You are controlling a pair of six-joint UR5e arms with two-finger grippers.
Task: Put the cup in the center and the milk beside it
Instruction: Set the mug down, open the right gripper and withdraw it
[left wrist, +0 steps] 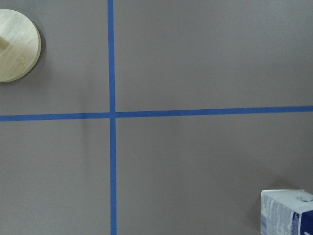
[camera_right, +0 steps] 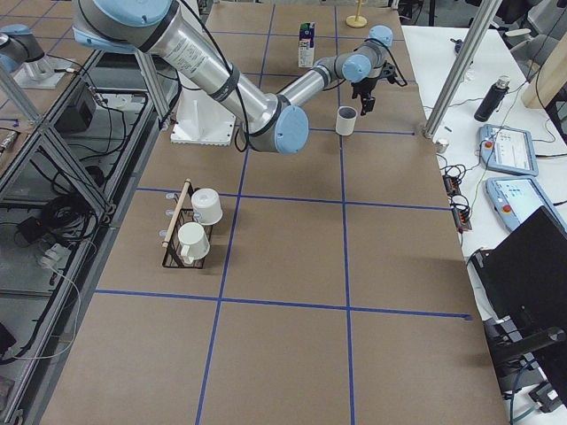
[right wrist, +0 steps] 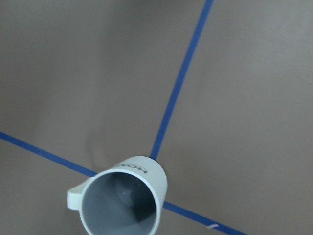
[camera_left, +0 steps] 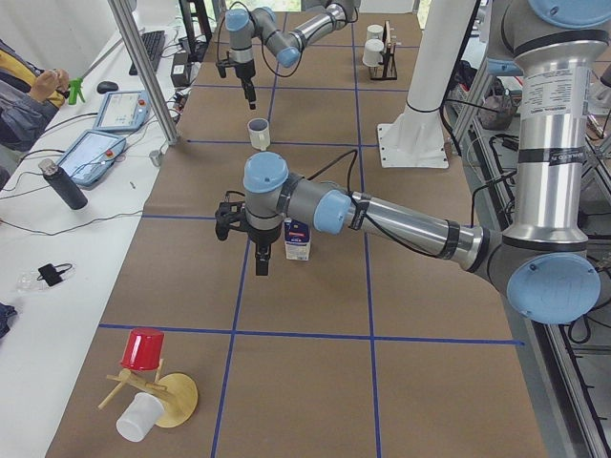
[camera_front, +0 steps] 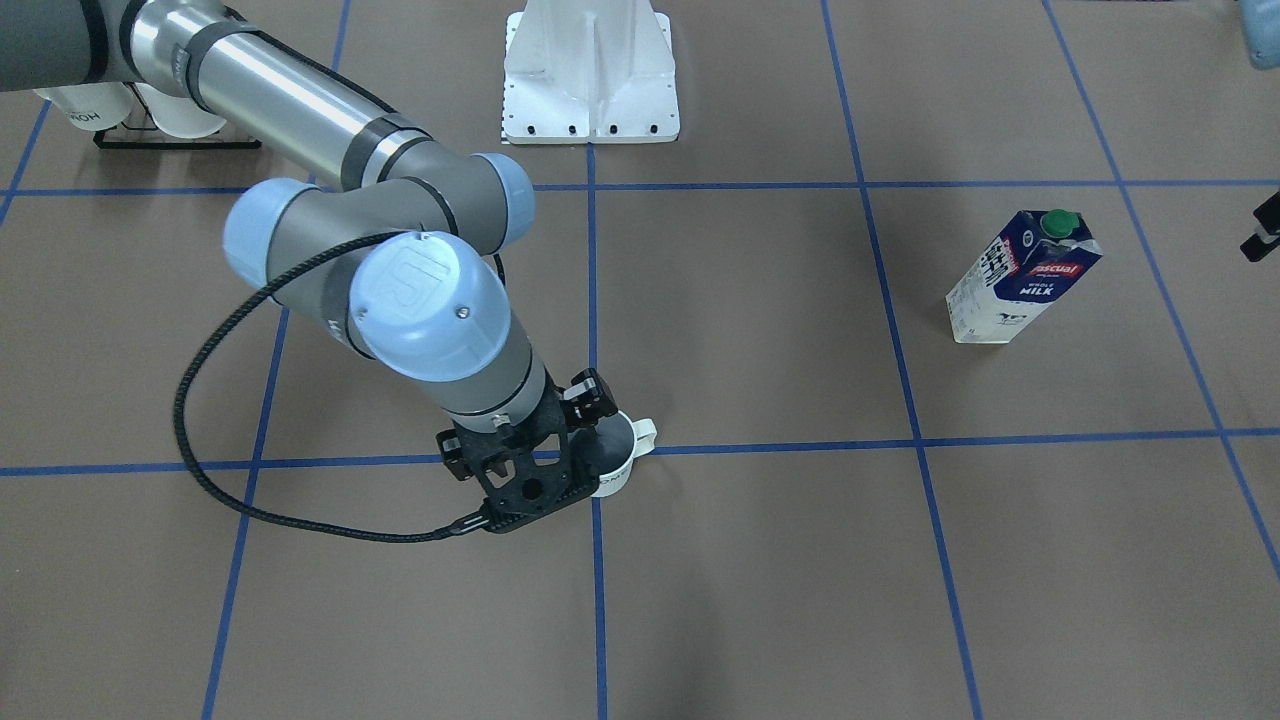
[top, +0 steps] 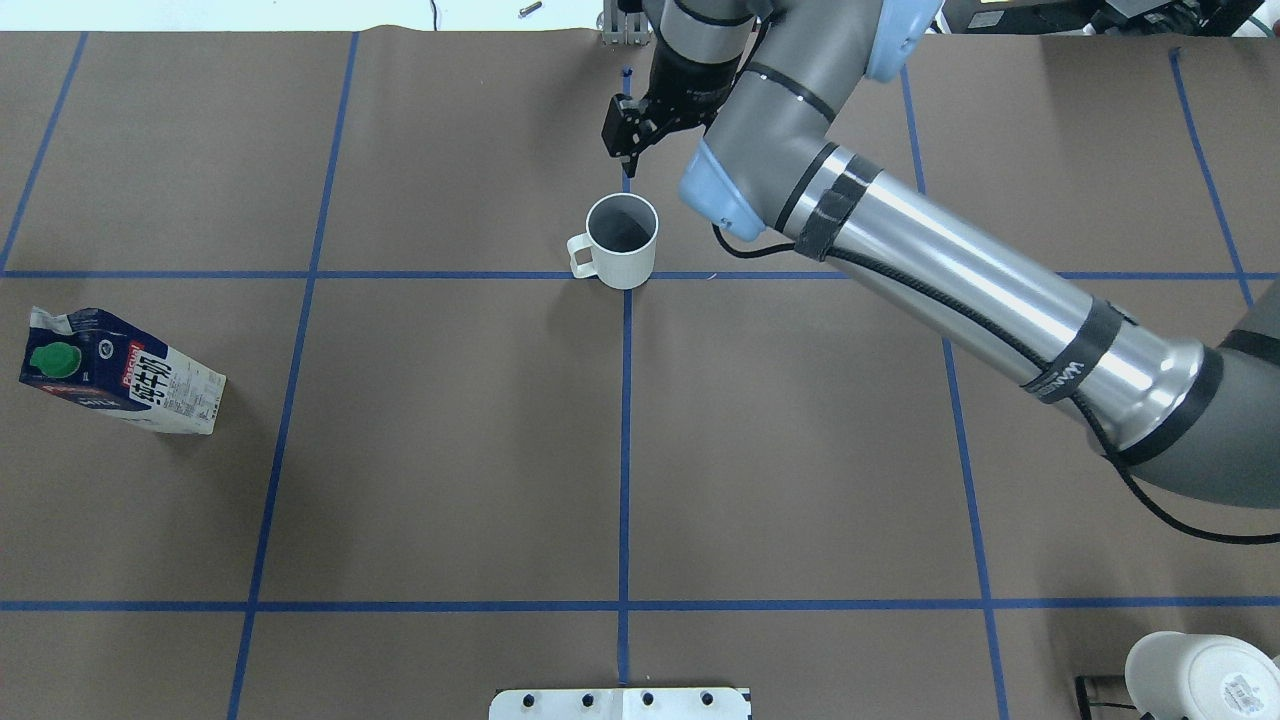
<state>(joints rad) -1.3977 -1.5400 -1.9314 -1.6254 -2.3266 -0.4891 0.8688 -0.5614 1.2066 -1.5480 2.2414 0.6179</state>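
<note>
You can see the cup [top: 621,245] standing upright on the center [top: 627,296], where two blue tape lines cross. In the overhead view its handle points to the left. The right gripper [top: 626,160] hangs over the far side of the cup and does not touch it; its jaws stand wide open. The milk [top: 125,375] stands upright on the table [top: 450,450], far to the left and well apart from the cup. The left gripper [camera_left: 261,256] hovers near the milk; its opening cannot be judged.
</note>
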